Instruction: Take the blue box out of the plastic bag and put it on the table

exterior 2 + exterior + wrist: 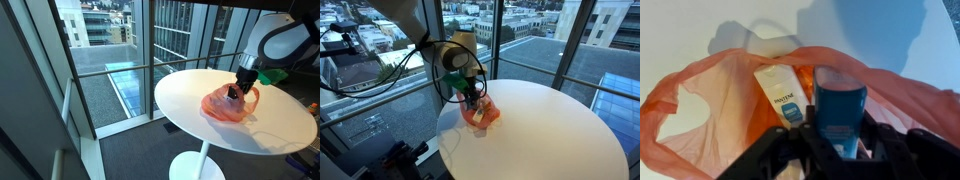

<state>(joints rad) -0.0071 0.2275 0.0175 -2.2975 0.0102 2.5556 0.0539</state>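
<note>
An orange plastic bag (700,110) lies on the round white table (550,125) and shows in both exterior views (480,115) (228,104). In the wrist view a blue box (840,115) stands at the bag's mouth between my gripper's (840,140) black fingers, which are closed against its sides. A white Pantene tube (782,95) lies in the bag just left of the box. In both exterior views my gripper (472,100) (238,90) reaches down into the bag, and the box is hidden there.
The table stands next to tall glass windows (120,40) with a railing (370,85) outside. The bag sits near the table's window-side edge. The table's pedestal base (195,165) shows below.
</note>
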